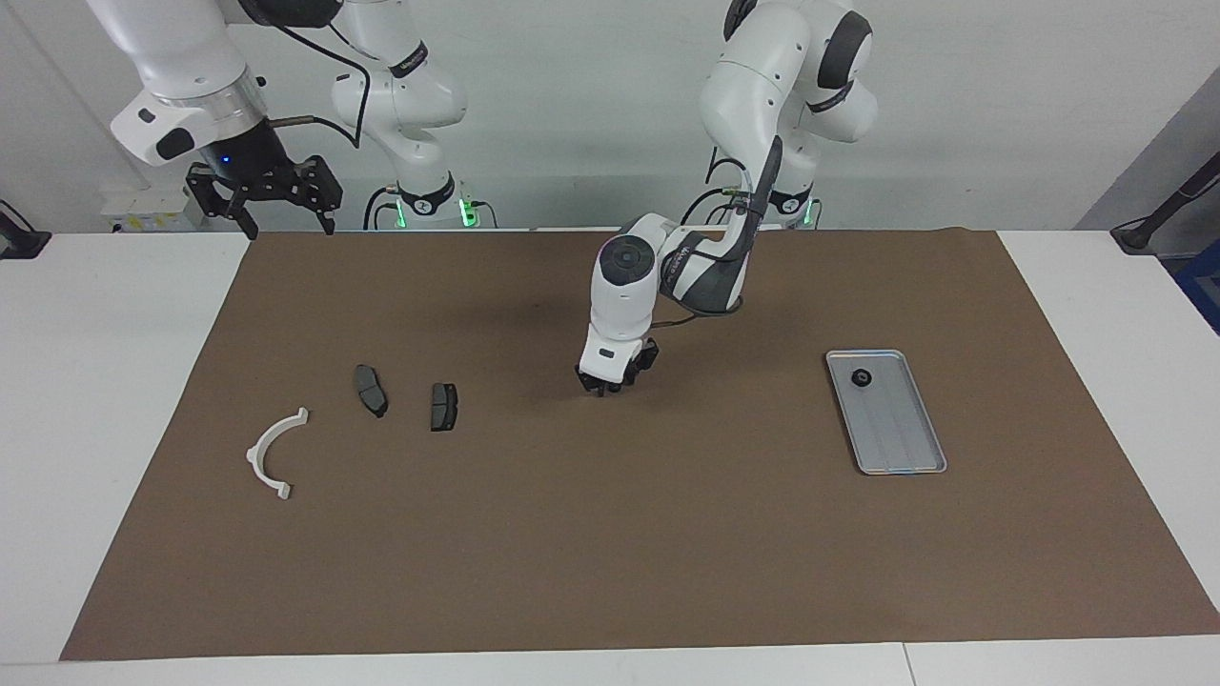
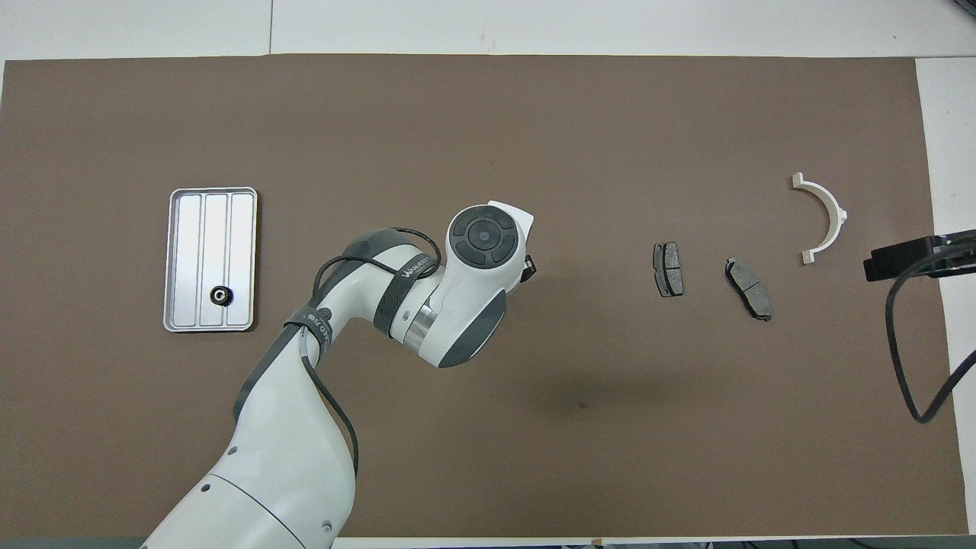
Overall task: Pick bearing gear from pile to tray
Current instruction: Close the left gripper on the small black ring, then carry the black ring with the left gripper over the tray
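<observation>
Two grippers show in the facing view. The left gripper (image 1: 610,386) is down at the mat (image 1: 610,534) near the table's middle, its dark fingertips (image 1: 599,385) still over half open and closing at the surface; whether a small part sits between them cannot be told. In the overhead view the wrist's white housing covers that gripper almost wholly, so only a dark bit of finger (image 2: 528,267) pokes out beside it. The right gripper (image 1: 279,211) hangs high over the table edge at the right arm's end, waiting, jaws spread wide with nothing in them; the overhead view catches only a dark block of it (image 2: 907,257) and a looping cable.

One small black gear (image 2: 220,295) lies in the tray (image 2: 177,259), at the end nearer the robots; the tray sits toward the left arm's end, well apart from the left gripper. Toward the right arm's end lie two brake pads (image 2: 668,269) (image 2: 749,288) side by side, and beside them, closer to that end, the white bracket (image 2: 825,217). Nothing lies between the left gripper and the tray
</observation>
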Robot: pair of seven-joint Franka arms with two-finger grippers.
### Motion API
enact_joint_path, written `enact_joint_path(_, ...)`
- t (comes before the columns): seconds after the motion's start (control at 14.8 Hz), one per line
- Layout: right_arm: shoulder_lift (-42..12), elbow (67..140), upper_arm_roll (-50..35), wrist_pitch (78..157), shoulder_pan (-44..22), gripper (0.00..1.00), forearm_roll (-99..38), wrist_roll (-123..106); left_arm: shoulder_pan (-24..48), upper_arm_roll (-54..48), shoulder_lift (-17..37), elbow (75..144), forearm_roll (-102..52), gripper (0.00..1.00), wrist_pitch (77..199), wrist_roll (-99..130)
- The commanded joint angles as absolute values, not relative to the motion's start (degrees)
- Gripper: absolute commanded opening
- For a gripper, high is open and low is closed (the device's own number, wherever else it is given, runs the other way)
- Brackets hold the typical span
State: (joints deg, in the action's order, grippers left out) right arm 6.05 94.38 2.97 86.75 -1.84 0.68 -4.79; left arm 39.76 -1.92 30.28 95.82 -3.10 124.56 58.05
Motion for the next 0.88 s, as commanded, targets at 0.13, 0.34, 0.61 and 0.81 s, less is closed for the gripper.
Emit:
enact_joint_path(0.13, 6.3, 94.5, 2.6, 86.7, -0.8, 1.0, 0.3, -1.3, 40.4, -1.2, 30.1, 97.0, -1.8, 0.26, 125.9, 59.0)
enact_joint_path(0.34, 6.3, 94.8, 2.7, 86.8, -0.8, 1.0, 0.9, -0.8, 40.2, -1.1, 30.1, 96.9, -1.8, 0.04, 124.1, 59.1)
enact_joint_path(0.61, 6.4, 94.9, 2.7, 86.8, -0.8, 1.0, 2.9, -0.9, 37.5, 0.2, 27.3, 96.6, -1.8, 0.01, 121.1, 58.3)
enact_joint_path(0.81, 6.3, 94.9, 2.7, 86.8, -0.8, 1.0, 2.9, -1.0, 33.7, 0.4, 24.8, 97.0, -1.8, 0.02, 118.1, 53.4)
